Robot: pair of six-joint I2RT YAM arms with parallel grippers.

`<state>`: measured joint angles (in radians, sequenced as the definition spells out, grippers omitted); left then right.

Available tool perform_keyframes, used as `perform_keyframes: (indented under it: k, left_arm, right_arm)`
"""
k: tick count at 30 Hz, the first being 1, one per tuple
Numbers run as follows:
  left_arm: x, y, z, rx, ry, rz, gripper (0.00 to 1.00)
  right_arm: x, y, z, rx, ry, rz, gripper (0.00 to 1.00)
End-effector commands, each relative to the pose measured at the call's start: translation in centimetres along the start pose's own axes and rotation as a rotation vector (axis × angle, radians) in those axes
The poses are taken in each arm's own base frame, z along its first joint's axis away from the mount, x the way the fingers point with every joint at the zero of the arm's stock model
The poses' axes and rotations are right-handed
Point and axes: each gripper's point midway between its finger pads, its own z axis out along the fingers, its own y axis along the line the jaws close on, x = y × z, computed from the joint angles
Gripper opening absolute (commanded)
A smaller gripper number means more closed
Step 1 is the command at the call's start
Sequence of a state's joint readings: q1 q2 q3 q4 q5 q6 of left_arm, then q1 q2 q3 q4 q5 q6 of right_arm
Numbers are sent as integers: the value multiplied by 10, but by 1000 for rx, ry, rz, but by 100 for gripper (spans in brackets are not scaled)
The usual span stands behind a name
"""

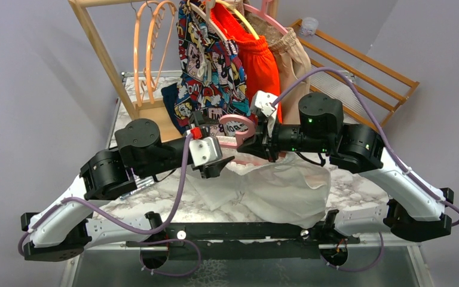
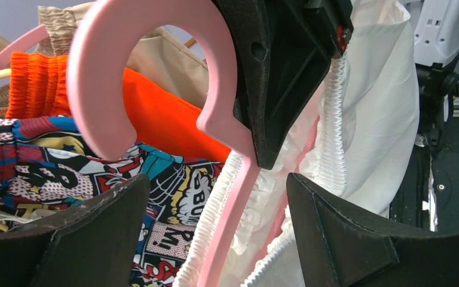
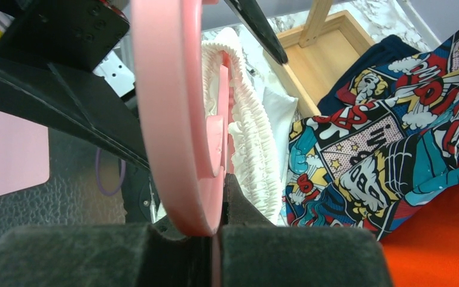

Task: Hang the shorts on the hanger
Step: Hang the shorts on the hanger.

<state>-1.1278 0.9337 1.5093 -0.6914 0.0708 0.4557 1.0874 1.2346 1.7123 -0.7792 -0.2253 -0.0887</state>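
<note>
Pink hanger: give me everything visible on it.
The hanger is light pink and looks like smooth plastic, with a thick, flat open hook and a narrower stem below. It is held up above the table. The right end effector is shut on it at the base of the hook. The gathered waistband of the white shorts is bunched against the stem, partly hiding the shoulders and bottom bar. The open left end effector straddles the stem, with no clear contact.
</note>
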Motion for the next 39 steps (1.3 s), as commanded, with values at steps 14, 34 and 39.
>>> perform_keyframes:
  k: [14, 34, 39]
  left_arm:
    - [42, -3, 14, 5, 150, 79, 46]
    - [33, -29, 7, 133, 82, 38, 0]
    - [42, -36, 0, 153, 105, 25, 0]
  right_arm:
    - [-23, 22, -11, -111, -103, -29, 1]
    - [-5, 26, -38, -110, -42, -83, 59]
    - [1, 19, -64, -37, -43, -109, 66]
